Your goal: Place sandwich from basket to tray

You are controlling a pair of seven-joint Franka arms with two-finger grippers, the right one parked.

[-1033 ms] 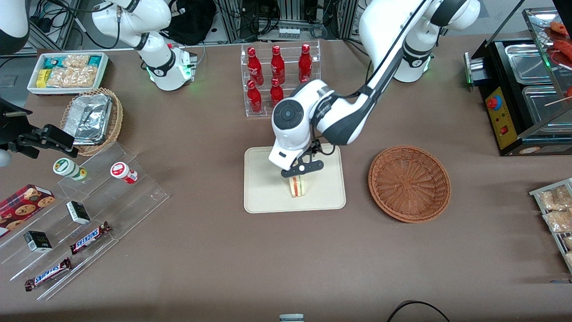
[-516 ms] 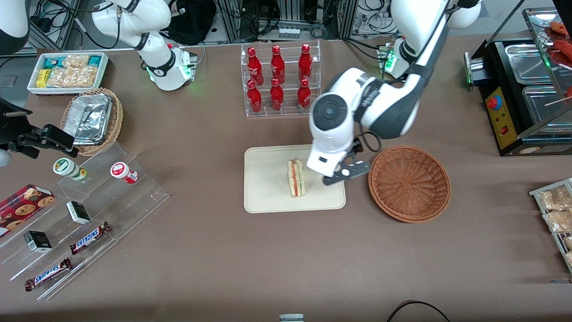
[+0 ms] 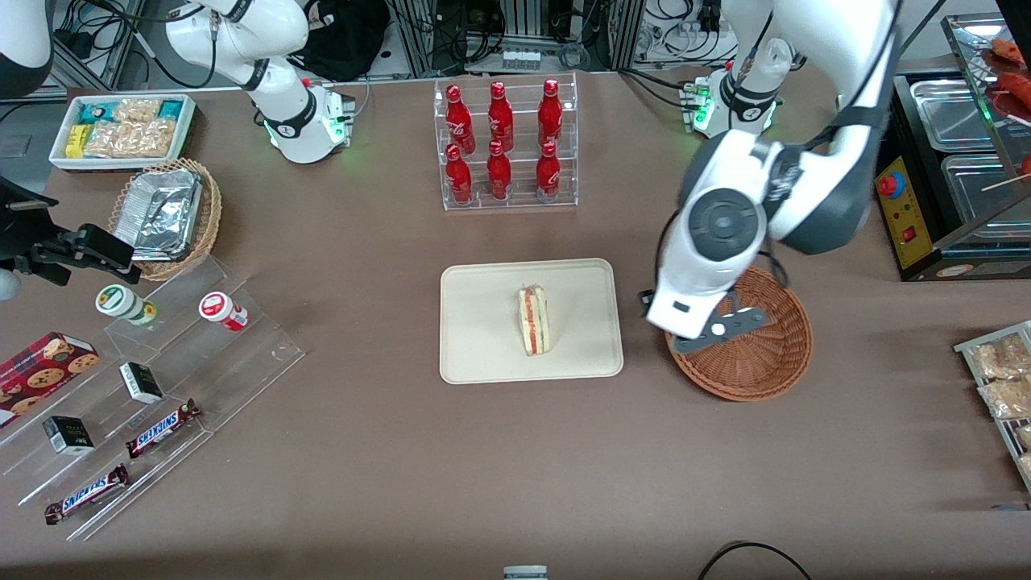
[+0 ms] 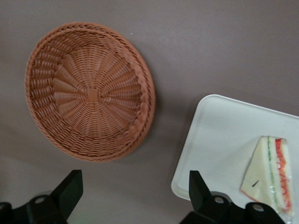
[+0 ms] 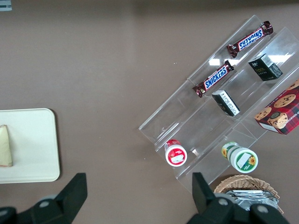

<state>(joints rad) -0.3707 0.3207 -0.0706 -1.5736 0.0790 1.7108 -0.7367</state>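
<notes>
One step is left at most, by my judgement: the sandwich (image 3: 534, 321) already lies on the tray (image 3: 475, 354), so the placing itself looks done, and what remains for the left arm is to clear off and come to rest. That calls for nothing delicate, only a path that keeps the arm from dipping into the wicker below it or sweeping toward the bottle rack (image 3: 506, 145).

The table (image 3: 387, 451) carries everything. On it the tray sits near the middle, cream and low-rimmed, holding only the sandwich, which stands on edge near the tray's centre with its red and green filling showing upward. Just beside the tray, toward the working arm's end, is the basket (image 3: 765, 370), round and reddish-brown; the wrist view shows its woven floor bare, with nothing in it (image 4: 91, 93). The two are close but apart, with a strip of table between them.

The gripper (image 3: 719, 330) hangs above the basket's rim on the tray's side, well clear of the sandwich. Its fingers (image 4: 70, 186) are spread wide in the wrist view, with nothing between them.

Farther from the front camera than the tray, the rack holds six red bottles in two rows. Toward the parked arm's end a paler wicker basket (image 3: 205, 229) holds foil containers.
</notes>
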